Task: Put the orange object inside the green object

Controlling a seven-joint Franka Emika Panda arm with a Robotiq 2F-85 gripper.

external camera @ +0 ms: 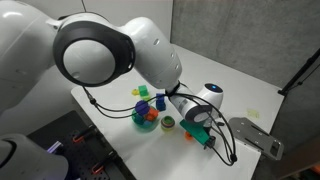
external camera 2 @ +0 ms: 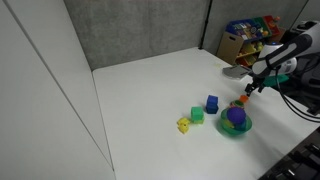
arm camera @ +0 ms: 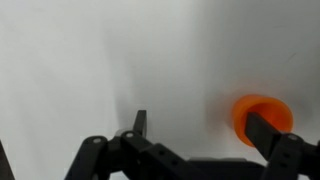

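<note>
The orange object (arm camera: 258,112) is a small round hollow piece lying on the white table, at the right of the wrist view. My gripper (arm camera: 200,125) is open and low over the table. Its right finger stands partly in front of the orange piece and its left finger is far off over bare table. The piece is not gripped. In an exterior view the gripper (external camera: 203,136) points down just right of the small green ring (external camera: 168,123); the orange piece shows beside it. The piece shows there as a tiny orange spot (external camera 2: 238,103).
A teal bowl (external camera: 140,119) holding a purple toy and an orange-red ball stands beside the green ring. Blue (external camera 2: 212,103), green (external camera 2: 197,115) and yellow (external camera 2: 184,124) blocks lie near it. A grey plate (external camera: 255,135) lies to the right. Toy bins (external camera 2: 250,35) stand behind the table.
</note>
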